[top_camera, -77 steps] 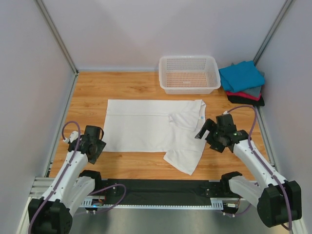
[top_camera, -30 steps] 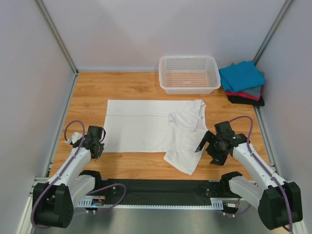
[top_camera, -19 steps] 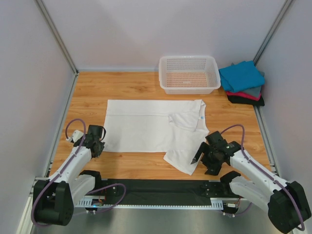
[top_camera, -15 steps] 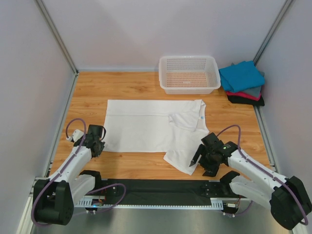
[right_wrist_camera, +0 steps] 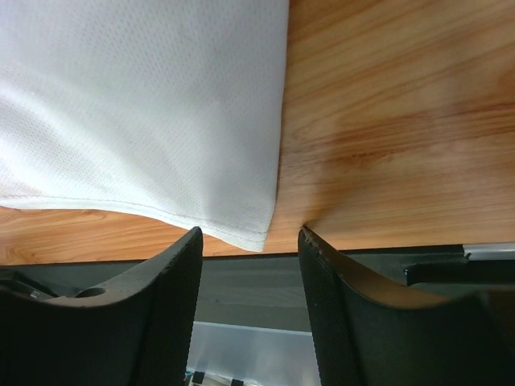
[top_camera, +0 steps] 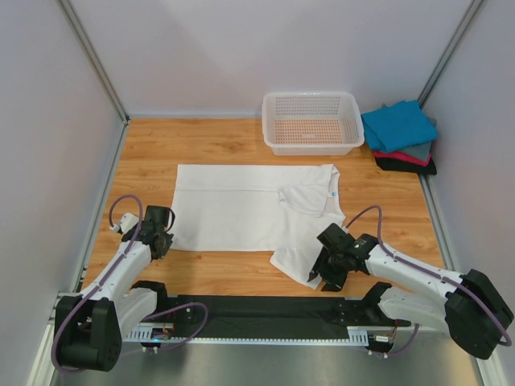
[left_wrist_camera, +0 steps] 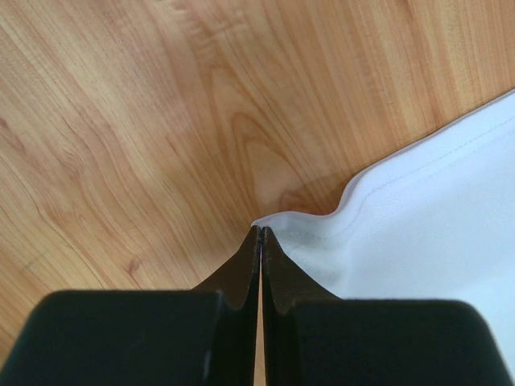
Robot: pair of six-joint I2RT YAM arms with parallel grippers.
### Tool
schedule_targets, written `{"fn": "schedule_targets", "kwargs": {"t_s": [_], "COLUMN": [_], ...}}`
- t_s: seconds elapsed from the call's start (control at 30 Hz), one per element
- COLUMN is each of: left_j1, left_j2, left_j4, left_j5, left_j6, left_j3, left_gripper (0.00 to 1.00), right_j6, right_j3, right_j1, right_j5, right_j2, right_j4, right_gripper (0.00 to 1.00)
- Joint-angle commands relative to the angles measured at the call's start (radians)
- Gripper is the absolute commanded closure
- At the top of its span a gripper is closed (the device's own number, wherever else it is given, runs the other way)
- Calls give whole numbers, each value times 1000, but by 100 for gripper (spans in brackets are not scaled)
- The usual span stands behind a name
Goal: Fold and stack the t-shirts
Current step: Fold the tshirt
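Observation:
A white t-shirt lies flat on the wooden table, its right part folded over and hanging toward the near edge. My left gripper is shut at the shirt's near left corner. In the left wrist view its tips pinch the puckered hem corner. My right gripper is open low over the shirt's near right corner. In the right wrist view that corner sits between the two parted fingers of the right gripper, untouched. Folded t-shirts are stacked at the back right, teal on top.
A white mesh basket stands at the back, right of centre. The stack beside it shows red, grey and black layers. A black strip runs along the table's near edge, just below the right gripper.
My right arm swung from the shirt's right side down and left to its near corner, and its jaws narrowed. The left gripper closed nearly in place.

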Motion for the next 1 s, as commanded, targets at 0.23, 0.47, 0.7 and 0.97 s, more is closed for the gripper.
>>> {"fn": "schedule_targets", "kwargs": {"t_s": [0.23, 0.47, 0.7, 0.97], "left_j1": [7, 7, 7, 7], "left_j2": [6, 12, 26, 52], "left_j4": [3, 1, -43, -62], "left_j5": [-15, -17, -27, -38], "left_j6": [15, 15, 18, 69], "left_j3": [2, 6, 52, 159], "left_gripper": [100, 100, 100, 100], "right_j6": [56, 44, -7, -155], "right_j3": [-2, 3, 96, 283], "right_j1": [6, 6, 2, -100], "right_j5": [40, 32, 84, 100], "right_j2": [11, 11, 0, 40], "right_j4": [79, 80, -30, -65], "right_gripper": [71, 92, 99, 100]}}
